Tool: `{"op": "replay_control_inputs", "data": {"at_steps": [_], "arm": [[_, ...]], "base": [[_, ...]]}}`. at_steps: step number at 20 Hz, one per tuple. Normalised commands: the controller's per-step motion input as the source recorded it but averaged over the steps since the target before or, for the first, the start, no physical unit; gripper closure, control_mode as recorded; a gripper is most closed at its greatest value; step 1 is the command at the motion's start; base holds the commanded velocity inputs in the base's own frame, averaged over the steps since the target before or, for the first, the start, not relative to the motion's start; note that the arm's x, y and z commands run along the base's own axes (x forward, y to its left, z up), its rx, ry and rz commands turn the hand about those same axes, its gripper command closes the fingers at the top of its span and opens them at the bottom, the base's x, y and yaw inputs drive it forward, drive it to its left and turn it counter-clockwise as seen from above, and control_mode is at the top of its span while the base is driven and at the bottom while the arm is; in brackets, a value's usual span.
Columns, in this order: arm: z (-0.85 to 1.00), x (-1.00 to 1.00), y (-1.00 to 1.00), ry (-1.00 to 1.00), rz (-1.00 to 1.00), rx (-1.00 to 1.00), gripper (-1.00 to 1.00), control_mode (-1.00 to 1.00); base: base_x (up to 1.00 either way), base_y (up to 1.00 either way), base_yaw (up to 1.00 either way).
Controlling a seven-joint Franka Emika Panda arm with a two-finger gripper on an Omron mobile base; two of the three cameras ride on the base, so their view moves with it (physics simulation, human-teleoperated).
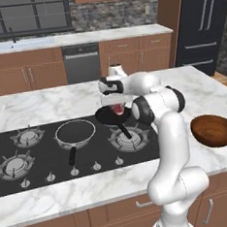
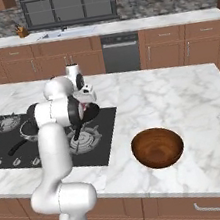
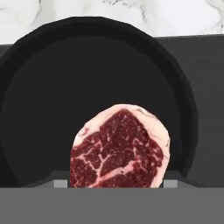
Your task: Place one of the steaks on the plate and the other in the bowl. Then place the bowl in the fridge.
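A raw red steak (image 3: 119,146) with a pale fat edge spans the gap between my two fingertips, over the dark floor of a black frying pan (image 3: 87,74). My gripper (image 1: 117,107) hangs low over that pan (image 1: 106,117) on the stove's back right burner and is shut on the steak (image 1: 118,108). From the right the gripper (image 2: 86,106) shows above the same pan (image 2: 91,114). The glossy brown bowl (image 1: 214,130) stands empty on the marble to the right of the stove, also in the right base view (image 2: 157,147). The black fridge (image 1: 202,20) stands at the far right.
A second pan (image 1: 75,133) with a steel rim sits on the middle burner, its handle toward the front. The black stove top (image 1: 41,160) has knobs along its near edge. Marble counter (image 2: 180,95) stretches beyond the bowl. A sink counter (image 1: 79,38) runs along the back wall.
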Motion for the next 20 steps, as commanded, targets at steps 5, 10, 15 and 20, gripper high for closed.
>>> {"op": "replay_control_inputs", "data": {"at_steps": [5,10,15,20], "arm": [[0.6,-1.0,-0.33,-0.12,0.0,0.0,1.0,-1.0],[0.71,-1.0,-0.5,-0.05,0.0,0.0,1.0,-1.0],[0.73,-1.0,-0.69,0.11,-0.06,0.01,1.0,-1.0],[0.34,-1.0,-0.73,0.08,-0.05,0.02,1.0,-1.0]], "base": [[0.0,0.0,0.0],[0.0,0.0,0.0],[0.0,0.0,0.0],[0.0,0.0,0.0]]}}
